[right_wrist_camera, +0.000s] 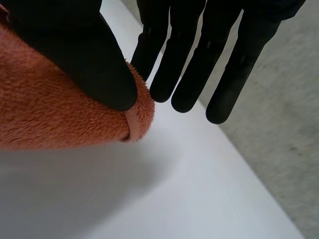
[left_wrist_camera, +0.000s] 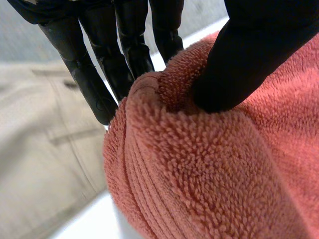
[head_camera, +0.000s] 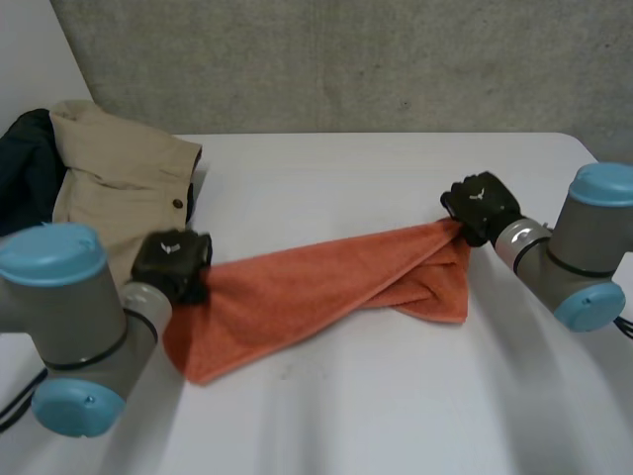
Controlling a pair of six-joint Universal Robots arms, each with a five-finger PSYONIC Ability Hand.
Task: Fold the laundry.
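Note:
An orange towel (head_camera: 326, 287) hangs stretched and twisted between my two hands above the white table (head_camera: 396, 416). My left hand (head_camera: 173, 262) holds its left end. In the left wrist view the thumb (left_wrist_camera: 249, 55) presses a bunched corner of the towel (left_wrist_camera: 209, 174) against the fingers. My right hand (head_camera: 482, 206) holds the right end. In the right wrist view the thumb (right_wrist_camera: 75, 50) pinches a towel (right_wrist_camera: 50, 114) corner against a finger, and the other fingers stay straight. The towel's lower edges sag onto the table.
A beige garment (head_camera: 119, 178) lies crumpled at the table's back left, over a dark garment (head_camera: 25, 158). The beige garment (left_wrist_camera: 40, 149) lies just beyond my left hand. A grey wall runs behind the table's far edge.

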